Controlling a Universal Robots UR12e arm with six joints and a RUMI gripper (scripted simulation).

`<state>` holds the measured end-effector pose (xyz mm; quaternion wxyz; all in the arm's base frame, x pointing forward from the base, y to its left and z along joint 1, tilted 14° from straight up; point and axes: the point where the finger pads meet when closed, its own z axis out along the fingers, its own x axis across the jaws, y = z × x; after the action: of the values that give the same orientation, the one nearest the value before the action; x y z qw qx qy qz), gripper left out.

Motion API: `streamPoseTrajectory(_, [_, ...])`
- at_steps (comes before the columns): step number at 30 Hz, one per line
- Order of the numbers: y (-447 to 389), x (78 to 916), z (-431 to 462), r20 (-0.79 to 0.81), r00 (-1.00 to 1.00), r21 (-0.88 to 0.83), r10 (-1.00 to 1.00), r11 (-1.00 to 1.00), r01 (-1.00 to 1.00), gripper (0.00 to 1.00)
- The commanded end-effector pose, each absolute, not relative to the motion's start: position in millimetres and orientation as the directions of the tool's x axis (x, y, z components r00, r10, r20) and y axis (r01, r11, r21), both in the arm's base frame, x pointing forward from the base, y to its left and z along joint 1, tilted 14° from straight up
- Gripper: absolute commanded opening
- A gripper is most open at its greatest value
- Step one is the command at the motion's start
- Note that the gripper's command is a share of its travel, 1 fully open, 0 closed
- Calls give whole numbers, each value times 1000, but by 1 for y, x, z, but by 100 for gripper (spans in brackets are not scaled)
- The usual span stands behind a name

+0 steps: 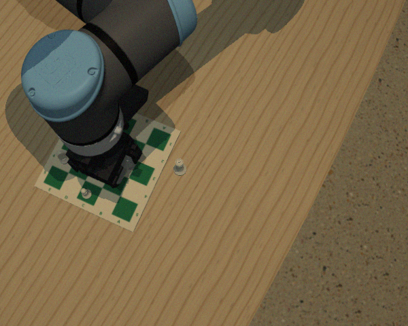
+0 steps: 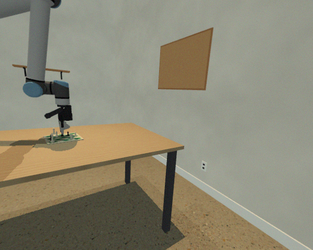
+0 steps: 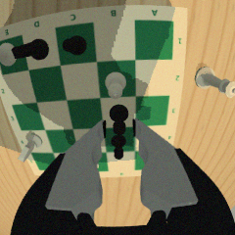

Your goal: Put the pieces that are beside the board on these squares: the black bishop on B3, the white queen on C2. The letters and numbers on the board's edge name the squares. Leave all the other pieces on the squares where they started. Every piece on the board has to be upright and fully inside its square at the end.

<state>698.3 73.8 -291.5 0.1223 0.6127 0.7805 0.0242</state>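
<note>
Wrist view, centre: the claw (image 3: 118, 124) slightly parted and gripping nothing, with a thin gap showing on each side between the grey fingers and the black bishop (image 3: 118, 128). Standing upright between the jaws on the chessboard (image 3: 154, 41), in the column marked B, just below a white pawn (image 3: 116, 84) in the frame. Cannot tell the bishop's exact row, since its base is mostly hidden by its own head and by the fingers.

Right of the board's numbered edge, off the squares and resting on the wooden bench (image 1: 232, 175): the white queen (image 3: 212, 80). From the top view, upright and alone just right of the board's right edge (image 1: 179, 166), level with the middle rows.

Upper left of the wrist frame: two black pieces (image 3: 74, 45) (image 3: 34, 49) in the first row, and a pale piece (image 3: 7, 54) at the very edge. Lower left: another white piece (image 3: 28, 146) near the board's border.

Top view, left half: most of the board covered by the arm's grey and blue wrist (image 1: 62, 75), with the claw (image 1: 113, 175) pointing straight down. From the exterior view, left of centre, the claw (image 2: 62, 132) low among the pieces.
</note>
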Motion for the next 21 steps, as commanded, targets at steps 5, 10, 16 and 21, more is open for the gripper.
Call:
streamPoseTrajectory(5, [74,699,-291,-161,-219,188,962,248,950,22])
streamPoseTrajectory(10, [74,699,-291,-161,-219,188,962,248,950,22])
streamPoseTrajectory(16, [74,698,-288,-161,-219,188,962,248,950,22])
streamPoseTrajectory(21, [76,695,-276,-161,-219,188,962,248,950,22])
